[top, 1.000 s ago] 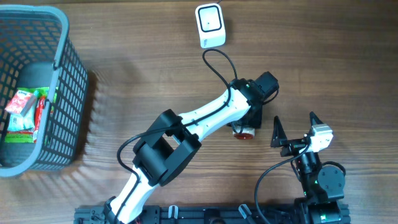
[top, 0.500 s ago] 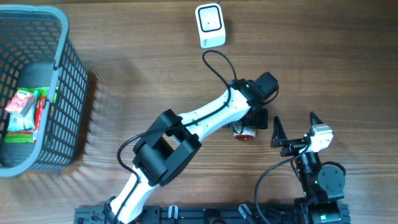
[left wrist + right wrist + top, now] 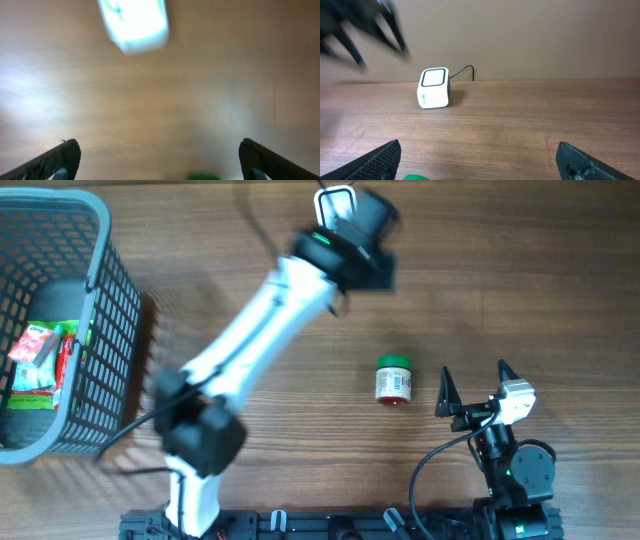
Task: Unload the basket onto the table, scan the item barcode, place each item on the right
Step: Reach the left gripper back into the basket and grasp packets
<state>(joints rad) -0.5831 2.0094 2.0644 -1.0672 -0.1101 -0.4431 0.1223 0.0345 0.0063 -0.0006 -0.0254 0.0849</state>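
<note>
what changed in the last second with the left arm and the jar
The left gripper let go of the green-capped jar, opened, and swung away toward the white scanner. The jar stays where it was, lying on its side. The right gripper, open, and the basket are unchanged.

Jar [image 3: 393, 379]: small, with a green cap, a white printed label and a red band at the base end.
Jar pose: lying on its side, cap toward the far edge of the worktop [image 3: 520, 270], base toward the near edge.
Jar place: free on the bare wood, right of the middle; its barcode is too small to make out.
Scanner [image 3: 434, 88]: small white box with a dark-rimmed square window on its upper face and a small green mark on the front.
Scanner pose: upright on the worktop.
Scanner place: near the far edge, well apart from the jar, beyond it and a little to its left.
</note>
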